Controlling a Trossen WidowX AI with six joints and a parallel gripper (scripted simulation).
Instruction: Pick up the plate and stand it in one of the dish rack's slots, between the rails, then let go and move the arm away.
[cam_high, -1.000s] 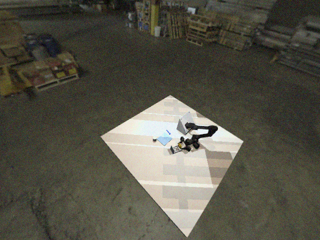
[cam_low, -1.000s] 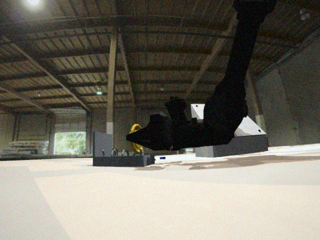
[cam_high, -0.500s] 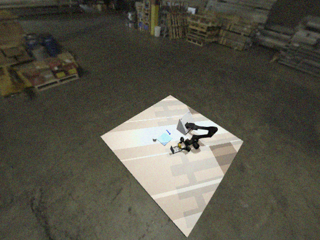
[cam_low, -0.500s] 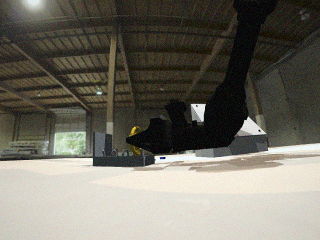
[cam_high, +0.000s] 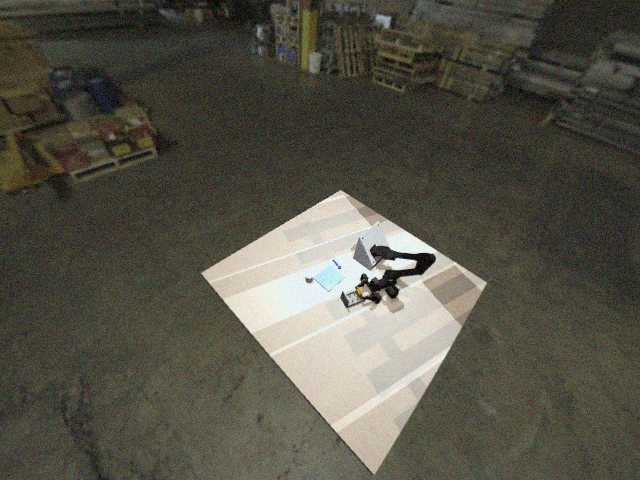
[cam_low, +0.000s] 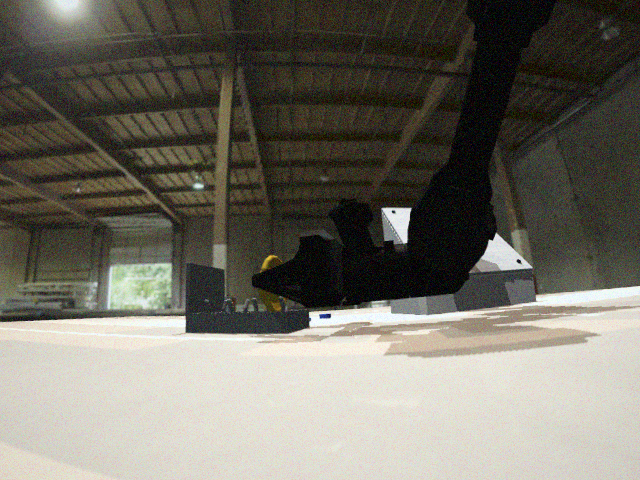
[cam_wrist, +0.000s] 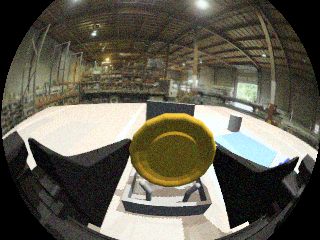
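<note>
The yellow plate (cam_high: 359, 291) (cam_low: 271, 263) (cam_wrist: 173, 150) stands nearly upright, tilted slightly, at the rails of the dark grey dish rack (cam_low: 204, 294) (cam_wrist: 165, 208) (cam_high: 344, 298). In the exterior view its lower edge reaches the top of the rack's side wall, beside the rail nearest the arm. How deep it sits in the slot is hidden. My gripper (cam_wrist: 174, 148) is open, its black fingers spread on the plate's left and right edges, very close to them. Any small gap there is too fine to make out. In the exterior view the near finger crosses in front of the plate.
The rack's tall end wall rises beyond the plate. A light blue square (cam_high: 329, 277) (cam_wrist: 247, 148), a small grey cylinder (cam_high: 309, 280) (cam_wrist: 234, 123) and a blue stick (cam_high: 336, 264) lie to one side. A grey-white wedge (cam_high: 366, 250) (cam_low: 509, 255) stands near the arm.
</note>
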